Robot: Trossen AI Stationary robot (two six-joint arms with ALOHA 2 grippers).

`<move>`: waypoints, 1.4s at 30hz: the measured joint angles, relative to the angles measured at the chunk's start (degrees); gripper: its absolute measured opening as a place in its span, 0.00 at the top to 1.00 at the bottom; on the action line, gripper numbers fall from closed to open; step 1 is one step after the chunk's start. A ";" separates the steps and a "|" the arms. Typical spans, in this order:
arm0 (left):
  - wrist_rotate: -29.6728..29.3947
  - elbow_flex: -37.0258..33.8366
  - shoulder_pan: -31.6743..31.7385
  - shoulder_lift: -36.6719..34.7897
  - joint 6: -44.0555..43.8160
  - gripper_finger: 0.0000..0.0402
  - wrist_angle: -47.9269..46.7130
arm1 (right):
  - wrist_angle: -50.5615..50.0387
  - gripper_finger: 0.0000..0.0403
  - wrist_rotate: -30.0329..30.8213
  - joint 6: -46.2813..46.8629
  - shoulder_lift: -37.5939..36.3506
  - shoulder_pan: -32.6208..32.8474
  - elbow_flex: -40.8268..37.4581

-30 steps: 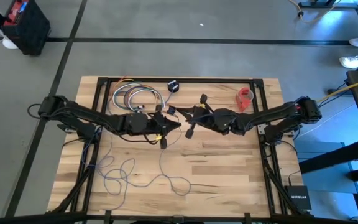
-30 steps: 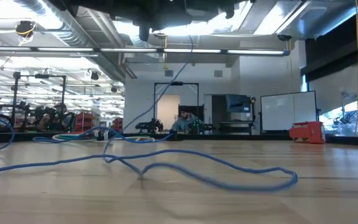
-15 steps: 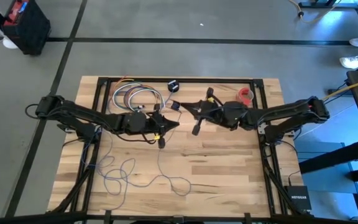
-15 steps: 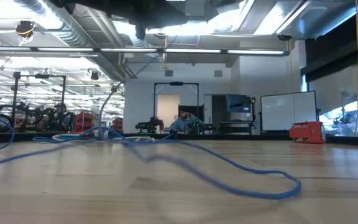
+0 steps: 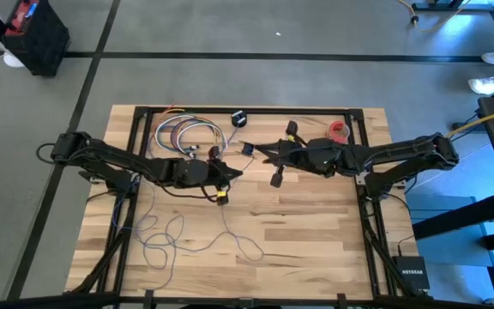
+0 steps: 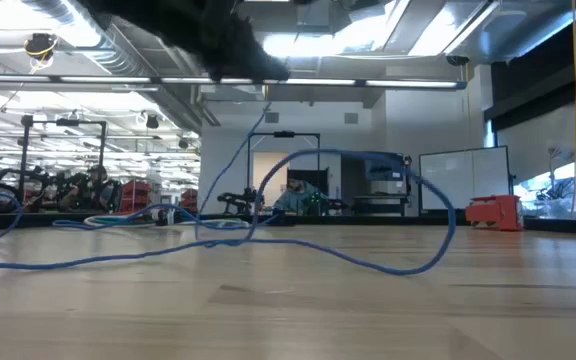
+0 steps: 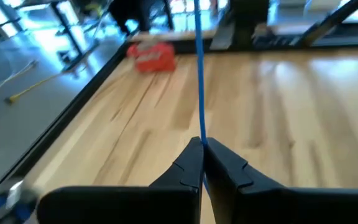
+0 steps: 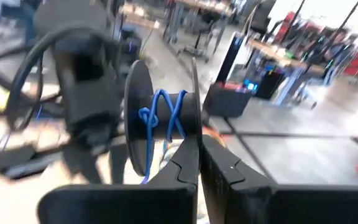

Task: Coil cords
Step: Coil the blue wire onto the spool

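Note:
The thin blue cord lies in loose loops on the near left of the table (image 5: 165, 236), and one loop rises off the wood in the low view (image 6: 408, 215). Its black spool, with cord turns wound around its core, is at my right gripper (image 5: 260, 151), which is shut on it above the table's far middle. My left gripper (image 5: 230, 172) is shut on the cord a little to the left of the right gripper. The multicoloured wire bundle (image 5: 187, 133) and a separate black disc (image 5: 239, 118) lie at the far edge. My left gripper pinches a single strand of the cord (image 7: 201, 134) between its two fingertips (image 7: 191, 155). The cord runs straight and taut away from the fingertips, above the table. My right gripper has its shut fingertips (image 8: 188, 152) pinching the rim of the spool's flange, beside the wound blue turns (image 8: 169, 115). The spool is lifted clear of the table.
A red object (image 5: 340, 131) lies at the far right of the table, also in the left wrist view (image 7: 151, 57). Bare wood spreads over the near right half (image 5: 316, 232). A person sits far off in the room behind (image 6: 298, 195).
My right gripper has risen slightly with the spool. My left gripper has drawn slightly toward the left edge. The cord that lay flat on the near table has been pulled in, and one loop of it has lifted off the wood.

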 joint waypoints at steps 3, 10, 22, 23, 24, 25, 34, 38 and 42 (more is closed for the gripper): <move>-2.77 -0.07 0.16 -2.60 -0.12 0.99 -6.21 | -4.97 0.98 -1.95 1.33 -0.08 0.00 0.09; -3.77 -0.09 0.25 -12.30 -1.93 0.99 -13.55 | -15.24 0.98 -3.09 4.14 0.10 0.00 0.11; -0.33 0.00 -0.19 -17.37 -1.64 0.99 -3.75 | -10.68 0.98 2.37 3.07 8.70 -0.02 0.04; 0.65 0.00 -0.19 -16.76 -1.54 0.99 -2.51 | -9.00 0.98 3.20 2.77 9.67 -0.02 -0.04; 1.34 0.00 -0.19 -16.05 -1.41 0.99 -0.94 | -7.07 0.98 3.73 2.43 10.43 -0.02 -0.04; 1.91 0.02 -0.19 -15.38 -1.24 0.99 0.36 | -5.43 0.98 4.30 1.91 11.12 -0.02 -0.04; 4.17 0.13 -0.21 -8.06 -1.95 0.99 8.69 | 4.57 0.98 10.74 -0.16 14.24 -0.02 -0.20; 4.23 0.13 -0.23 -4.82 -2.15 0.99 9.96 | 9.64 0.98 10.77 -0.39 14.20 -0.02 -0.20; 3.87 0.25 -0.12 -3.20 -2.74 0.99 10.43 | 14.49 0.98 10.05 -2.05 13.71 0.00 -0.22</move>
